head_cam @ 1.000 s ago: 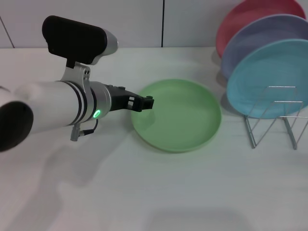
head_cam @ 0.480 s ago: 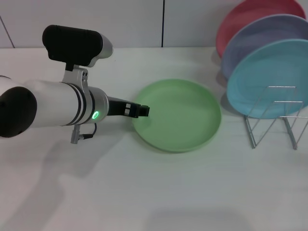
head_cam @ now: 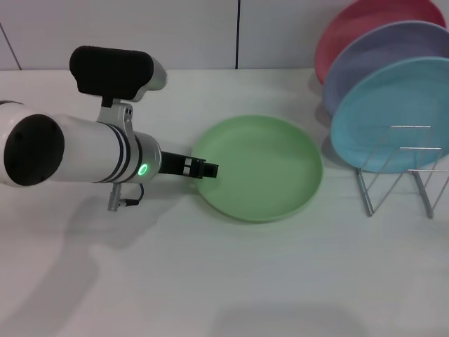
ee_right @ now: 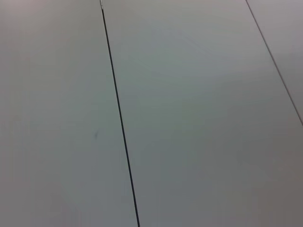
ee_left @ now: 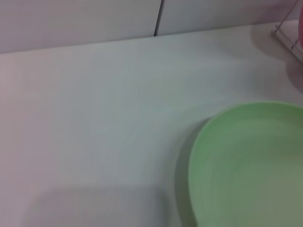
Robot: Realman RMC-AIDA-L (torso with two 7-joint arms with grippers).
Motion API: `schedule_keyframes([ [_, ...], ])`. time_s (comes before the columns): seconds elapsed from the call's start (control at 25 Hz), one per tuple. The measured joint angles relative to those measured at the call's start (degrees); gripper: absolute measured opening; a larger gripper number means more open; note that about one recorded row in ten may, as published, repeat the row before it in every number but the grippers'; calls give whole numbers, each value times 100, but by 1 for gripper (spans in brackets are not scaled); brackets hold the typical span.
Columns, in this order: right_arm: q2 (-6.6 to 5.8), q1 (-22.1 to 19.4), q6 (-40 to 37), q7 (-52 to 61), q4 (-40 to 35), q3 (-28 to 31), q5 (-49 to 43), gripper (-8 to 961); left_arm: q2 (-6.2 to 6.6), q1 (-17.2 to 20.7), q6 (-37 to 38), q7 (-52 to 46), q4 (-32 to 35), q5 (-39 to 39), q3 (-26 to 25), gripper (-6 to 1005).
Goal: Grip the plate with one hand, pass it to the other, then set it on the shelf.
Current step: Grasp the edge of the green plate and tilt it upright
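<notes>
The light green plate (head_cam: 263, 168) lies flat on the white table, in the middle of the head view. It also shows in the left wrist view (ee_left: 251, 165), close by. My left gripper (head_cam: 209, 169) reaches in from the left, low over the table, with its tip at the plate's left rim. The silver wire shelf (head_cam: 400, 179) stands at the right and has free dividers at its front. The right gripper is out of view; the right wrist view shows only a bare panelled wall.
Three plates stand upright in the shelf: a light blue one (head_cam: 393, 112) in front, a lavender one (head_cam: 379, 56) behind it, a pink one (head_cam: 351, 28) at the back. The white table (head_cam: 231, 281) stretches in front of the plate. A wall runs behind.
My left arm has dropped lower and swung a little, and the gripper's tip has come down onto the plate's left rim. The plate has not moved.
</notes>
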Motion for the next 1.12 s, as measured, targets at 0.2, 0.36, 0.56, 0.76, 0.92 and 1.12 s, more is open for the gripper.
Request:
schedule_keyframes([
  [0.2,0,10,41,-13,-10,0,0,756,0,-77,6,1,131,-10,-3,737],
  [0.36,0,5,115,-16,-93,0,-17,756,-3,-132,-17,1,209,-102,-3,735],
  [0.56,0,2,190,-11,-142,0,-60,756,-2,-133,-34,1,216,-164,-1,732],
  [0.76,0,31,227,-11,-152,0,-75,755,0,-137,-61,1,253,-221,-6,730],
  [0.92,0,39,234,-12,-203,0,-104,755,0,-239,-64,1,432,-254,-7,728],
  [1.12,-1,19,282,-9,-265,0,-135,755,1,-314,-84,1,545,-299,-5,725],
])
